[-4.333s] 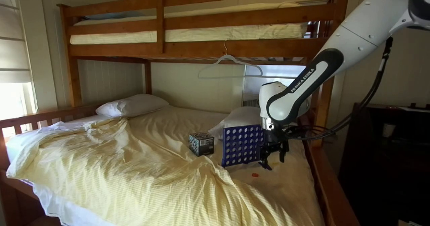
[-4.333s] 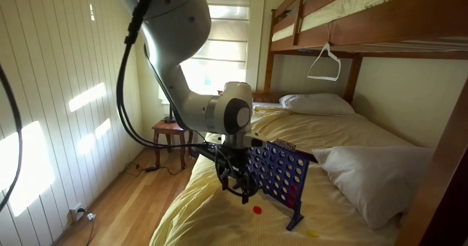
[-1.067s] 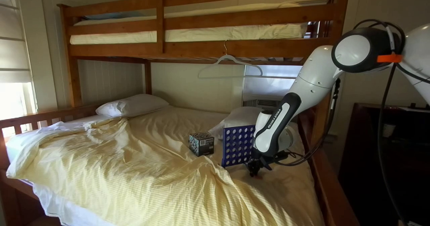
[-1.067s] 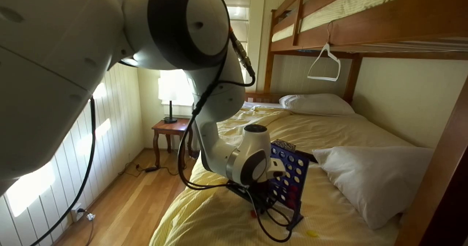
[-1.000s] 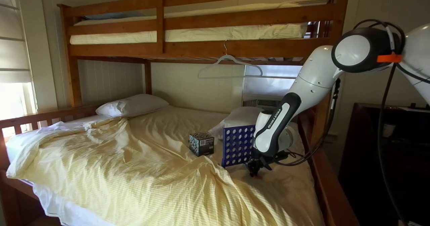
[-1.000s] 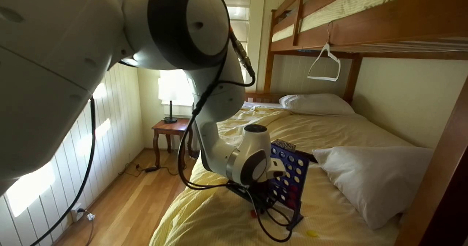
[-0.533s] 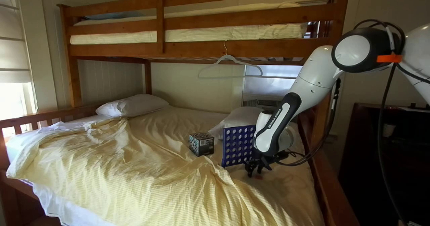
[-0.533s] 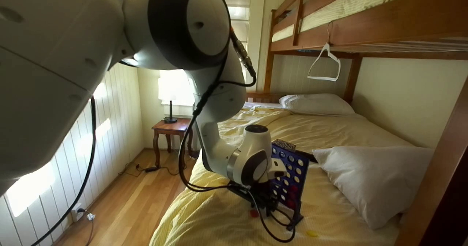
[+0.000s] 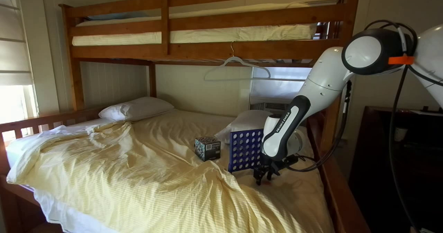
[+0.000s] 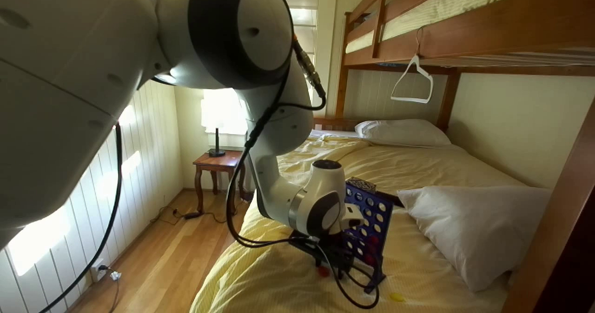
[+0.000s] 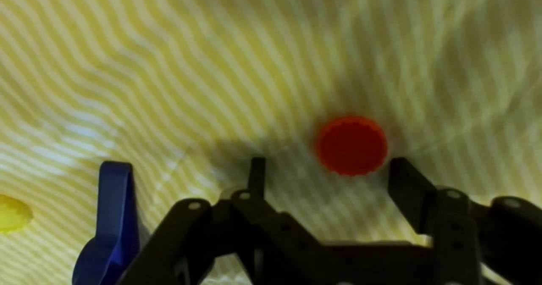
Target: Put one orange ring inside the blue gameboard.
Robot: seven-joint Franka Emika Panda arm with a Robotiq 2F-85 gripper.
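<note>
In an exterior view, a table lamp point(image 10: 217, 138) stands on a wooden side table point(image 10: 218, 162) over plank flooring point(image 10: 172, 248). Bright light patches point(image 10: 132, 163) fall on the panelled wall point(image 10: 160, 141).

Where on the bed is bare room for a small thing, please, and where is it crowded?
In an exterior view, wrinkled yellow bedding lies bare between the left white pillow and patterned box, and in front of that box. Beside the blue gameboard it is crowded: the open jaws are at the orange-red disc; a yellow disc lies near the board's foot.
</note>
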